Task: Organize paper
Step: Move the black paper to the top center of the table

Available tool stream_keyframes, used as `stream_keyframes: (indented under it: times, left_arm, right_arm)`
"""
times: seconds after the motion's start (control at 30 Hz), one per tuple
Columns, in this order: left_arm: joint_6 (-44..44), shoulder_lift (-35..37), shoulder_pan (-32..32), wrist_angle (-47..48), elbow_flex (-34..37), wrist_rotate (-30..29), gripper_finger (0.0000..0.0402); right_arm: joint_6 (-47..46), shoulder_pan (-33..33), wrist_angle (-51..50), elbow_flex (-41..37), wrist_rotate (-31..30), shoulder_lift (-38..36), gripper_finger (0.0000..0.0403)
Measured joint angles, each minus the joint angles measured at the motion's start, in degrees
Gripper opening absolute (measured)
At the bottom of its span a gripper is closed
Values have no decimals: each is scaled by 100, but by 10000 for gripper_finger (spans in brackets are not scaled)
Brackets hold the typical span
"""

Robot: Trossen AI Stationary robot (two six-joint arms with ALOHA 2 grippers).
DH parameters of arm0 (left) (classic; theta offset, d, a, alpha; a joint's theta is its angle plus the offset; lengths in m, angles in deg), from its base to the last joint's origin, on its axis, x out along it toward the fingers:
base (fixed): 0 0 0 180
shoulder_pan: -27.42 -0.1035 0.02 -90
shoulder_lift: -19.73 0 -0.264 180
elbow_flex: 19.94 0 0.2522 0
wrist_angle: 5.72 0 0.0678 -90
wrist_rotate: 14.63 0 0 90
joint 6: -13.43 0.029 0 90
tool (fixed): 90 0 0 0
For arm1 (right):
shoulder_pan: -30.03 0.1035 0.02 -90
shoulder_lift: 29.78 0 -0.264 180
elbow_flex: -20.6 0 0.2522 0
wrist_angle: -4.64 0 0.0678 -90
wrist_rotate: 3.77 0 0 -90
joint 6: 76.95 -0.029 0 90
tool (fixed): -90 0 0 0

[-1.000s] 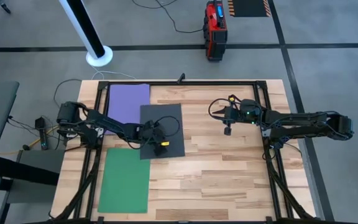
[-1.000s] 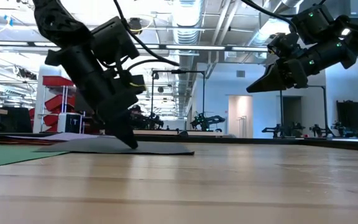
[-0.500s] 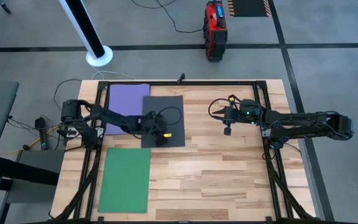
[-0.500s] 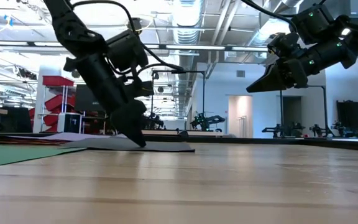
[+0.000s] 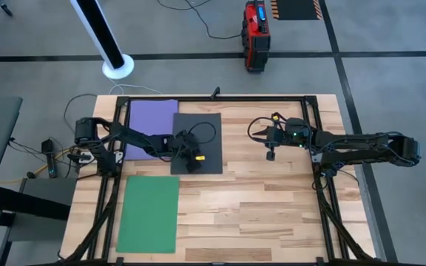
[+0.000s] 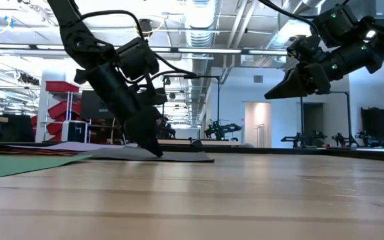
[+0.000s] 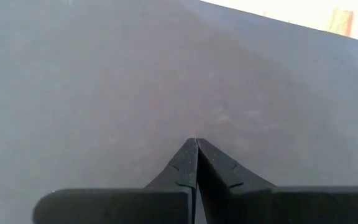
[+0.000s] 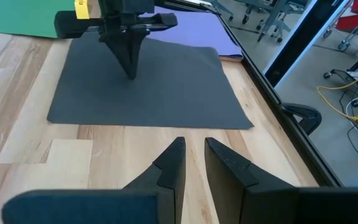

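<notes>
So the dark grey sheet (image 5: pixel 196 132) is the thing to watch here; everything else makes sense relative to it. Over on its left, the purple sheet (image 5: pixel 152 128) lies flat at the back of the surface (image 5: pixel 272 199), and the grey one overlaps its right edge a bit. The green sheet (image 5: pixel 149 213) sits just in front of the grey sheet's left corner, off toward the near edge, not touching it as far as I can tell. Those are the only sheets I can spot from here, apart from some reddish-orange edges showing under the purple one.

The left hand (image 5: pixel 191 158) is planted right on the grey sheet, near its middle, fingers pinched together into one point and pressing straight down. It's not gripping anything; my guess is it's using the tip like a fingertip to drag the sheet around flat, since paper this thin is hard to pick off wood. The sheet looks pretty square with the purple one, so I'd say it's being nudged into line or onto a stack.

Off to the right of the grey sheet, well clear of it, the right hand (image 5: pixel 271 154) hangs up in the air above bare wood, fingers slightly apart with nothing between them. Looks like it's just parked out of the way.
</notes>
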Motion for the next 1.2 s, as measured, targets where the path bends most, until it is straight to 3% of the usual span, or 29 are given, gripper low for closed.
stream_keyframes:
  times: [0.57,0.63,0.83,1.07,1.2]
  left_arm:
    - [334,3,-173,-614,-193,-20,0]
    - [329,7,-165,-290,-380,-92,0]
    - [464,-119,-43,1688,-1248,-1310,0]
    - [344,-799,-101,2501,-1670,-1361,0]
    - [264,-1317,-76,2435,-2013,-1273,0]
  right_arm:
    - [6,1,31,0,0,0,59]
    - [25,0,58,0,0,0,59]
    - [27,1,50,0,0,0,59]
    - [15,-1,20,4,0,-1,59]
    - [24,-30,-18,4,0,1,59]
